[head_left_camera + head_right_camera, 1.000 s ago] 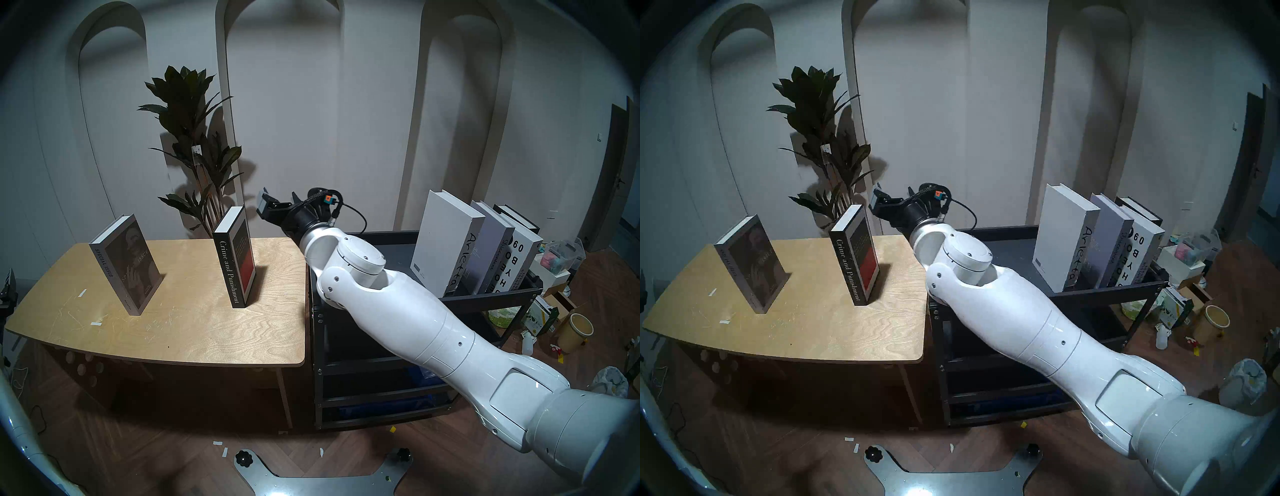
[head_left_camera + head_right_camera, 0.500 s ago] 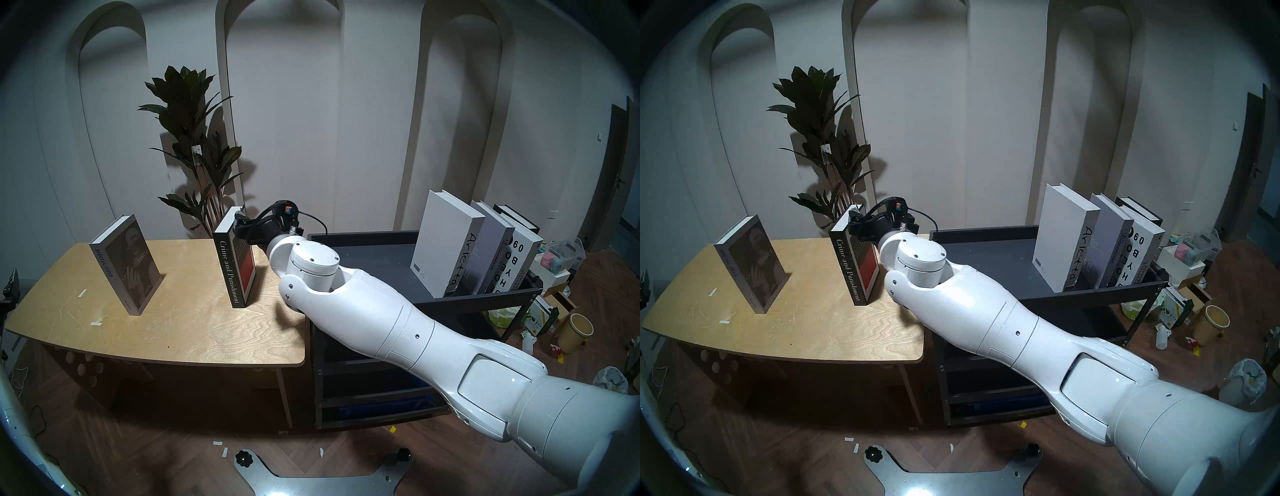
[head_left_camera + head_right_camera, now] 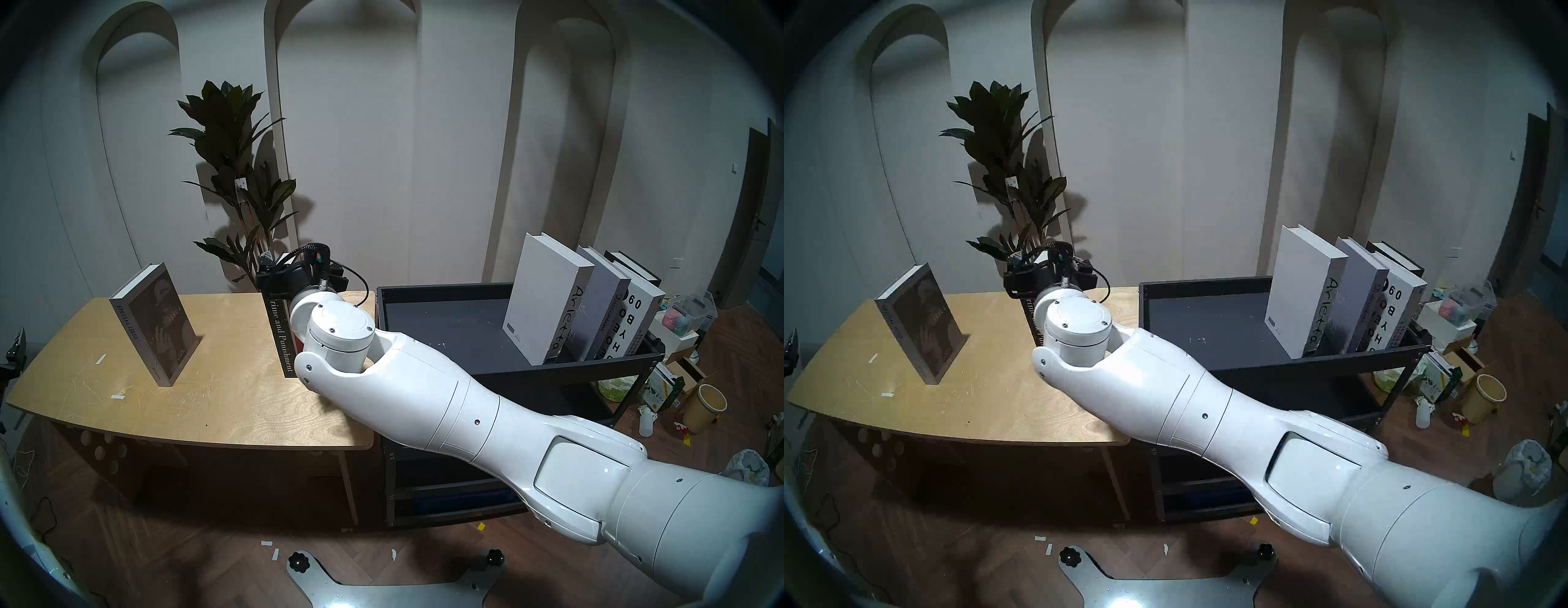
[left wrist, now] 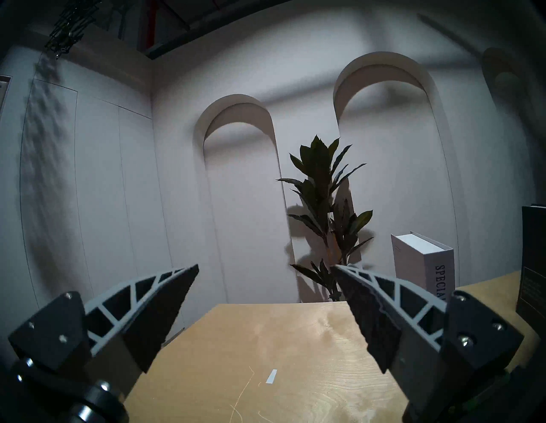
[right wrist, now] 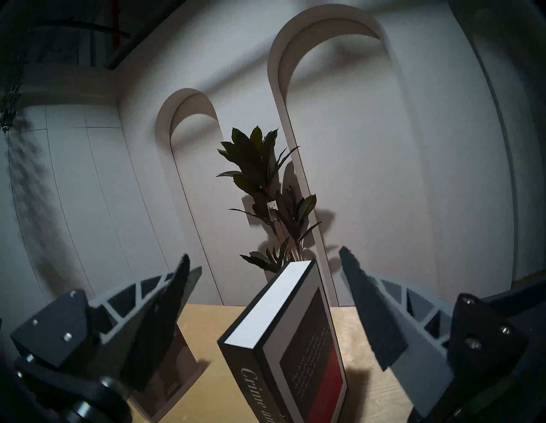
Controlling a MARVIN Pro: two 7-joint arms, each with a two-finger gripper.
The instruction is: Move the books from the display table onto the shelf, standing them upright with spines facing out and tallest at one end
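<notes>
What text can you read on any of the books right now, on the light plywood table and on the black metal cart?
"SPECIAL ISSUE": spine of the grey hardback with a portrait cover on the light plywood table.
"Crime and Punishment": spine of the black hardback with a red cover panel, first letter hidden in the head views.
"Arietta": spine of the tall white hardback on the black metal cart.
"Discontent": pale grey hardback, small and barely legible.
Large black letters on the white hardback beside it: partly hidden, unreadable as words.
Small cover print: blurred.

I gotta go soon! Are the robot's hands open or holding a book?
Left gripper: open, holding nothing.
Right gripper: open in front of the Crime and Punishment book, not gripping it.
</notes>
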